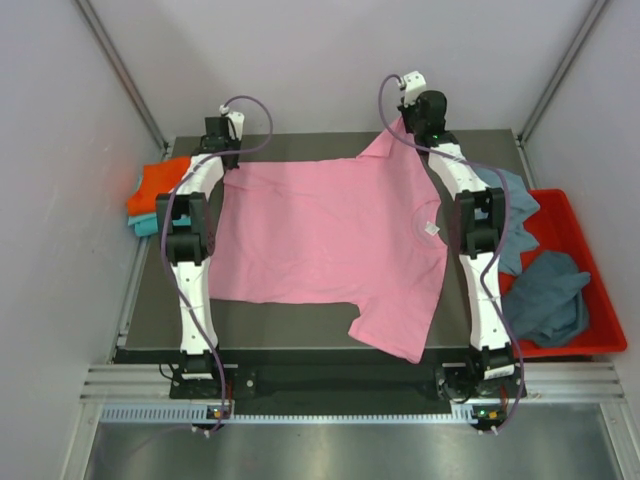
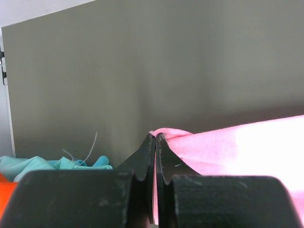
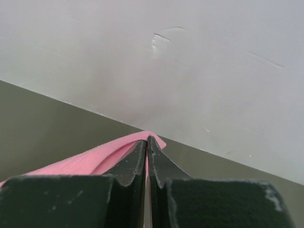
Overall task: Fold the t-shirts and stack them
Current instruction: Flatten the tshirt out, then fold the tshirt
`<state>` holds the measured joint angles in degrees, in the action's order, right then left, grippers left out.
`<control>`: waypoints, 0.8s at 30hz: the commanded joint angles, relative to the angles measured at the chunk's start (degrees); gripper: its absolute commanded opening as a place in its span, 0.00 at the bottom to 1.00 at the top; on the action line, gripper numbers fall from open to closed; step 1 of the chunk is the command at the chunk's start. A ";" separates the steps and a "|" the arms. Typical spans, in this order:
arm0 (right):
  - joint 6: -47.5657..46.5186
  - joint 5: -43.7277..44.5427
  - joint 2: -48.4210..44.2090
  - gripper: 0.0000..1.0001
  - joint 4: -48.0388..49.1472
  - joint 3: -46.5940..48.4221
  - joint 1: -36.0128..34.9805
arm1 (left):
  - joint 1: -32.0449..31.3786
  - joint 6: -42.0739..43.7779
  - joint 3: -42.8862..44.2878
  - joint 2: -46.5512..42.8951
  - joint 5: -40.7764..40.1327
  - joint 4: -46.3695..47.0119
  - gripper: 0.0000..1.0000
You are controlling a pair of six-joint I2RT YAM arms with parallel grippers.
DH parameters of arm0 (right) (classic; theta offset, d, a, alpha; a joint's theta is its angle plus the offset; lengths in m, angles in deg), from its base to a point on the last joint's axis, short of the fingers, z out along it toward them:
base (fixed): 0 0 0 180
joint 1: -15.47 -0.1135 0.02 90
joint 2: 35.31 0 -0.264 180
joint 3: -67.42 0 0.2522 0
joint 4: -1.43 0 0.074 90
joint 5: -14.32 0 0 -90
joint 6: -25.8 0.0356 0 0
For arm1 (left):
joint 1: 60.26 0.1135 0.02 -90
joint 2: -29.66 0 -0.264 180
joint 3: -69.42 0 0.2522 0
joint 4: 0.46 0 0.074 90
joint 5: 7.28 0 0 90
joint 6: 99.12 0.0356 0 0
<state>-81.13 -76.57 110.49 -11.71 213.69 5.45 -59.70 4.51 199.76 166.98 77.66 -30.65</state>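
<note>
Pink t-shirt (image 1: 330, 240) spread flat, no fold yet.
My left gripper (image 2: 155, 137) and right gripper (image 3: 146, 140) pinch it at the table (image 1: 300, 325) far edge; grey-blue tees (image 1: 555, 300) wait in the red bin (image 1: 600, 345).

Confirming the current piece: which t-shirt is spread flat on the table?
The pink t-shirt; left gripper and right gripper pinch its far side. The orange t-shirt and teal t-shirt lie folded and stacked at left, the grey-blue ones at the red bin.

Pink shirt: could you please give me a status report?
Left gripper and right gripper shut on pink shirt, far edge. Shirt spread on table. Nothing blocking.
</note>
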 commanded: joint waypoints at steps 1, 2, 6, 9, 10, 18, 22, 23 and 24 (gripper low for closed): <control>-0.47 0.62 -2.27 0.00 2.37 1.61 -0.26 | 0.41 -0.71 2.87 0.06 -0.57 3.95 0.00; -0.47 0.62 -2.36 0.00 2.37 1.70 -0.26 | 0.32 -0.71 2.96 0.06 -0.39 4.12 0.00; -0.74 2.20 -2.62 0.00 2.37 1.53 -0.26 | 0.06 -0.97 3.92 0.41 -0.74 4.56 0.06; -0.82 2.38 -2.71 0.00 2.28 1.35 -0.26 | -0.20 -1.67 5.33 0.32 -1.97 5.00 0.42; -0.83 2.38 -2.71 0.00 2.28 1.35 -0.26 | -0.21 -2.11 6.11 0.32 -2.06 5.09 0.55; -0.56 2.64 -2.71 0.00 2.01 1.35 -0.61 | -0.03 -3.08 6.74 0.76 0.13 2.28 0.62; -0.21 2.56 -2.71 0.00 1.66 1.00 -0.70 | 0.23 -5.54 7.00 2.43 1.72 -0.10 0.57; -0.04 2.56 -2.71 0.00 1.49 0.74 -0.70 | 0.23 -5.80 7.09 2.78 2.33 -0.10 0.56; 0.14 2.47 -2.71 0.00 1.40 0.47 -0.88 | 0.32 -5.89 7.26 3.65 3.21 -0.10 0.55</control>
<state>-81.11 -74.69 110.49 -11.71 213.67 5.19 -59.81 0.64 205.11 168.29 78.36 -29.75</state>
